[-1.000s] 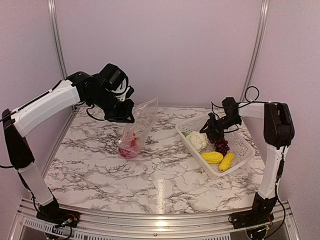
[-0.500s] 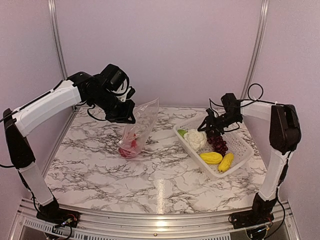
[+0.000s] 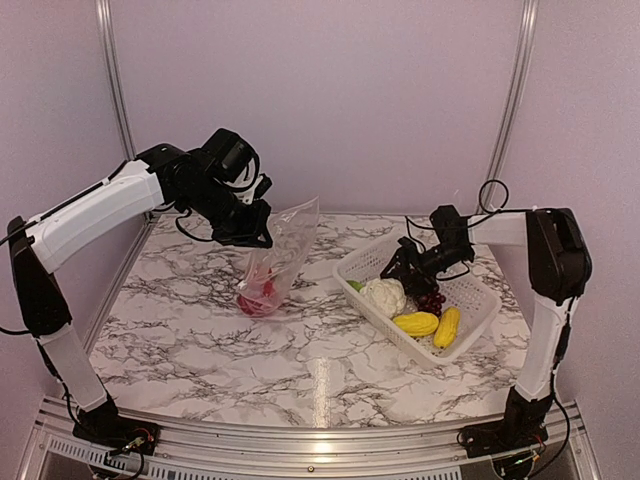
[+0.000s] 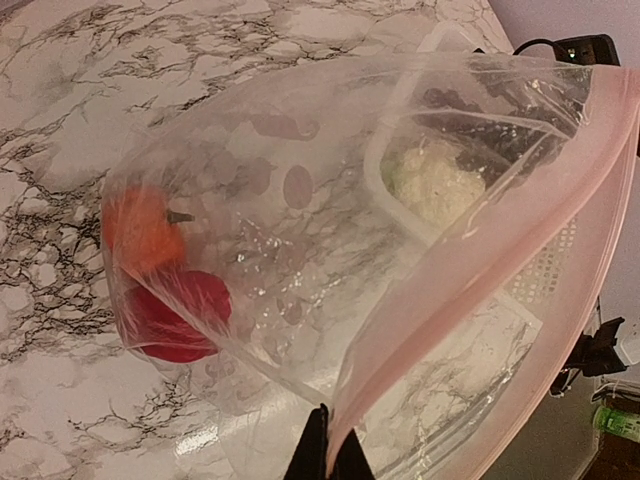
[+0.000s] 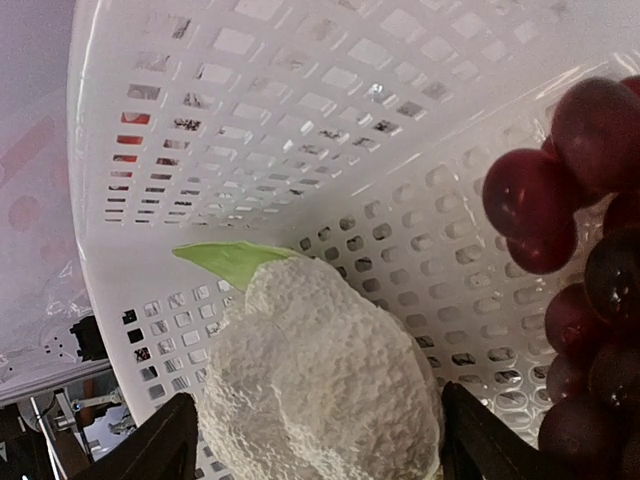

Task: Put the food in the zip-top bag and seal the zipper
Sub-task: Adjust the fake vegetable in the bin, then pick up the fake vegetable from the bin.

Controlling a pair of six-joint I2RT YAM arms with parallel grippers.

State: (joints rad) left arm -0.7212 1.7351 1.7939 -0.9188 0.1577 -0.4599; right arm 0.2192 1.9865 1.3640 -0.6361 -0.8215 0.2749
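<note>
Since the frame a second ago, the white lattice basket point(image 3: 352, 293) has slid left across the marble-patterned table point(image 3: 200, 330), nearer the zip-top bag point(image 3: 283, 245), and the right gripper point(image 3: 403, 265) has travelled with it. The left gripper point(image 3: 252, 236) has stayed where it was, fingers pinched tight on the bag's mouth edge and holding the bag up, with its bottom resting on the table.

From the right wrist view, the right gripper's fingers point(image 5: 165, 440) are spread wide with the cauliflower point(image 3: 383, 296) between them. Whether they touch it cannot be told. The cauliflower is white and knobbly, with a flat green leaf point(image 5: 225, 262) at one side. Just beside it lies the grape bunch point(image 3: 430, 299), glossy, round and dark purple. Two smooth yellow pieces point(image 3: 416, 323) lie side by side at the basket's near end.

The bag is clear, thin and crinkled. Its zipper point(image 4: 490, 270) is a curved pale pink strip running up from the left fingers. In the bag's bottom sit the orange fruit point(image 4: 140, 230), and the red piece point(image 4: 180, 315) touching it.
</note>
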